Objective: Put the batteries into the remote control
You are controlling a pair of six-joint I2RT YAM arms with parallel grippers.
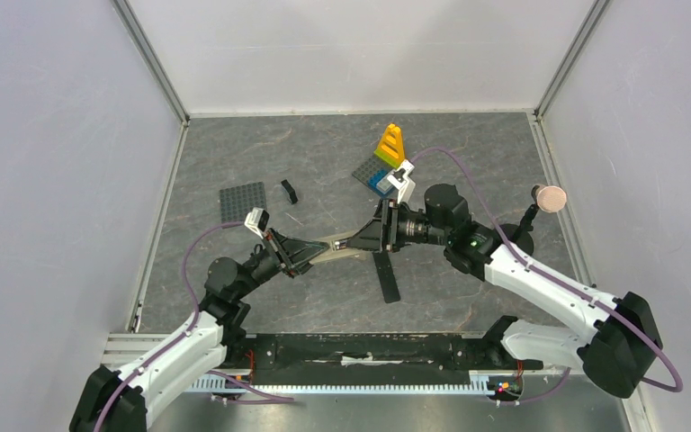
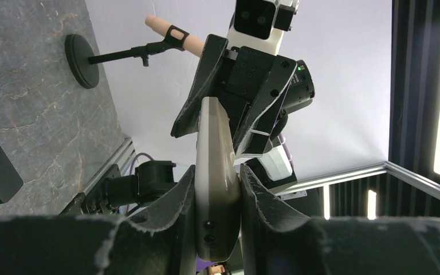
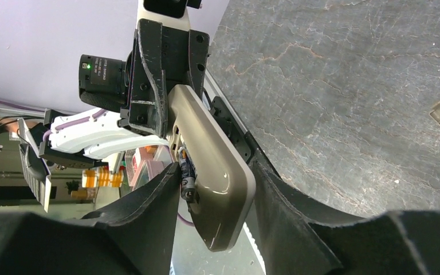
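The tan-grey remote control (image 1: 333,247) hangs above the table middle, held at one end. My left gripper (image 1: 310,256) is shut on one end; in the left wrist view its jaws (image 2: 217,172) press both flat sides of the remote (image 2: 215,143). My right gripper (image 1: 360,241) is part open around the other end (image 3: 220,172). One finger (image 3: 160,195) touches a small dark battery (image 3: 188,172) lying in the slot. The other finger (image 3: 275,189) bears on the remote's back. Other batteries are not in view.
A black oblong strip (image 1: 385,274) lies on the table under the right arm. A grey studded plate (image 1: 243,200) and a small black brick (image 1: 289,191) sit at left, stacked coloured bricks (image 1: 387,157) at the back. A stand with a pink tip (image 1: 544,202) is at right.
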